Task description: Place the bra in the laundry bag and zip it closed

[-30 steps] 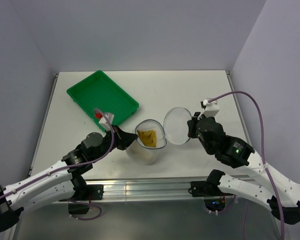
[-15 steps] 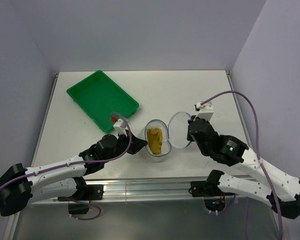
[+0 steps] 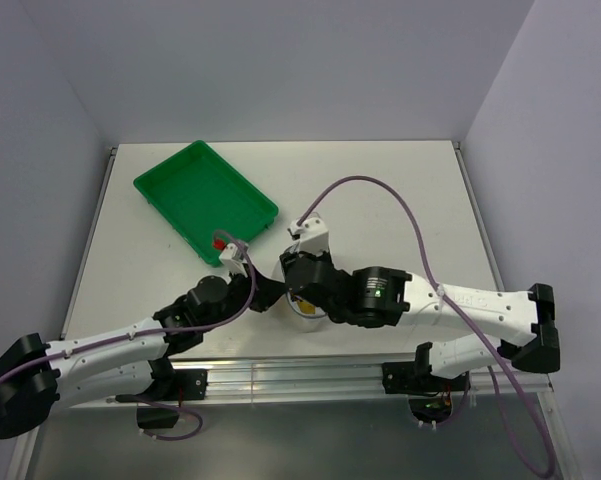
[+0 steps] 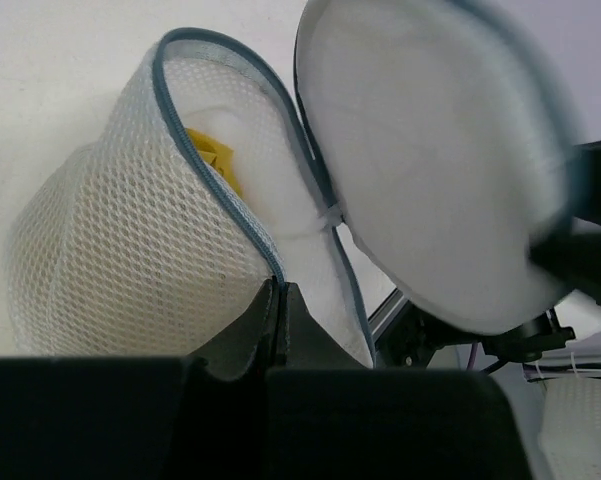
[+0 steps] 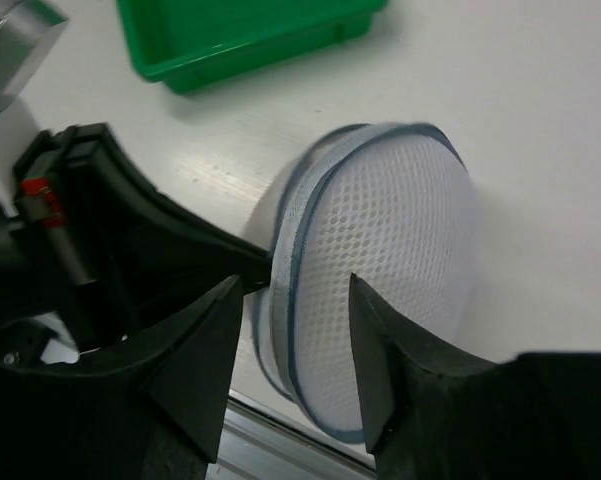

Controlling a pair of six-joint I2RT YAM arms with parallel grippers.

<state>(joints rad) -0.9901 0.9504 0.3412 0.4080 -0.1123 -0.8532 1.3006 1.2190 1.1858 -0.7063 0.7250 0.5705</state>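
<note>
The round, white, translucent mesh laundry bag (image 3: pixel 306 318) with its blue-grey zipper rim is sitting on the white worktop (image 3: pixel 400 190) close to the near edge, a little left of centre and to the near right of the green rectangular plastic tray (image 3: pixel 205 200), which is lying at the far left, well apart from it. The left pincer (image 4: pixel 277 300) is reaching in from the near left with its two black fingers pressed together, pinching the zipper rim of the bag's body. In the left wrist view the mustard-yellow soft fabric bra (image 4: pixel 212 158) is showing inside the bag as a small patch just behind the rim, while the bag's round white lid flap (image 4: pixel 430 170) is standing ajar to the right, blurred. The right arm is stretching across the worktop from the near right, and the right pincer (image 5: pixel 293 285) is hovering just above the bag with its fingers (image 5: pixel 195 370) parted; nothing is clamped between them. In the right wrist view the lid is lying nearly over the body, the two rim bands are running side by side, and a narrow gap is remaining between them.
</note>
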